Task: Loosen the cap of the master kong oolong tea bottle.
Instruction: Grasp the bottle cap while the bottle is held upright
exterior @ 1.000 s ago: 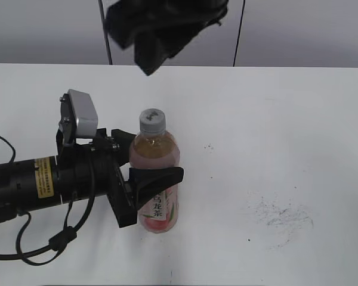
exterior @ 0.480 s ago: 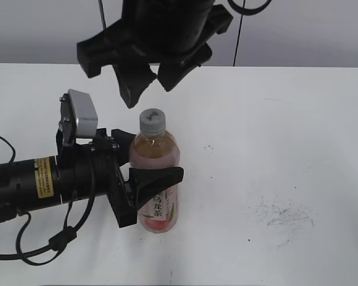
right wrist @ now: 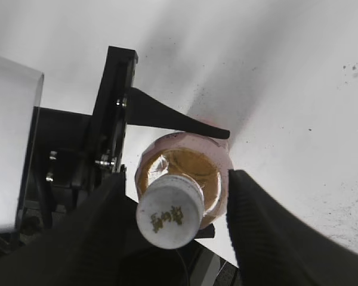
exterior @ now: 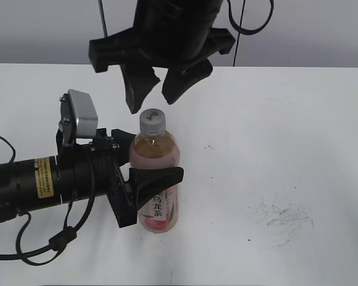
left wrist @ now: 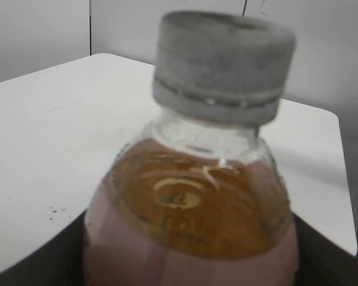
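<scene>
- While the left gripper (exterior: 144, 179) clamps the tea bottle (exterior: 155, 179) body, it's standing upright.
- Right gripper (exterior: 155, 92) hangs spread wide, empty, cap (exterior: 152, 121) just below its fingertips.

Matte black left arm (exterior: 30, 185) with yellow printed label (exterior: 45, 177), silver-grey boxy wrist camera (exterior: 80, 114), loose black cables (exterior: 59, 238); black left gripper (exterior: 149, 158). Black right gripper (exterior: 158, 89), ribbed finger pads (right wrist: 268, 232).

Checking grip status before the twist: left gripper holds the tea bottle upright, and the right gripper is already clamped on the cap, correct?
Not quite. The right gripper hangs open above the cap, not clamped, as the exterior view shows. The left gripper does hold the tea bottle upright.
</scene>
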{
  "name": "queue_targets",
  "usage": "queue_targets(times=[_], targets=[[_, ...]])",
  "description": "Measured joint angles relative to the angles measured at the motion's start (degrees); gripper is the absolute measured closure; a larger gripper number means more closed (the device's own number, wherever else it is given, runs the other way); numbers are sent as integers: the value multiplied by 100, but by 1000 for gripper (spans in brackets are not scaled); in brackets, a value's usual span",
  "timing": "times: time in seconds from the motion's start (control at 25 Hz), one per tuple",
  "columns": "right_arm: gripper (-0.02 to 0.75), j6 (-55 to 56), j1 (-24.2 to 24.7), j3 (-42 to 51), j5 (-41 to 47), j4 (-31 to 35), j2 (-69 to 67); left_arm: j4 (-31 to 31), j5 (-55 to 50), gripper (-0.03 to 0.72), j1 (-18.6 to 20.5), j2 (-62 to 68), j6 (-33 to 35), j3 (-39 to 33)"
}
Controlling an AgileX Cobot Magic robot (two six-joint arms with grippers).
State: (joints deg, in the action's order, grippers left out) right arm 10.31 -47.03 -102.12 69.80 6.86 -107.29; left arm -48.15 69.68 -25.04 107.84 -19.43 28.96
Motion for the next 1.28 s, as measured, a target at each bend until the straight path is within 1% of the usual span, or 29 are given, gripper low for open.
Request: queue_targets(times=[0.52,0.88,0.96,1.08,1.12,1.28], targets=[[339,-5,0,14,5,125,0,0,0,243,0,0,0,0],[344,-5,0,328,12,234,-7,0,0,243,0,0,0,0],[367,-5,0,328,12,234,-7,0,0,243,0,0,0,0],[449,-24,0,328,17,228,-7,0,0,243,0,0,0,0],[459,-54,0,328,17,228,-7,0,0,243,0,0,0,0],[459,-258,0,328,17,228,-7,0,0,243,0,0,0,0]])
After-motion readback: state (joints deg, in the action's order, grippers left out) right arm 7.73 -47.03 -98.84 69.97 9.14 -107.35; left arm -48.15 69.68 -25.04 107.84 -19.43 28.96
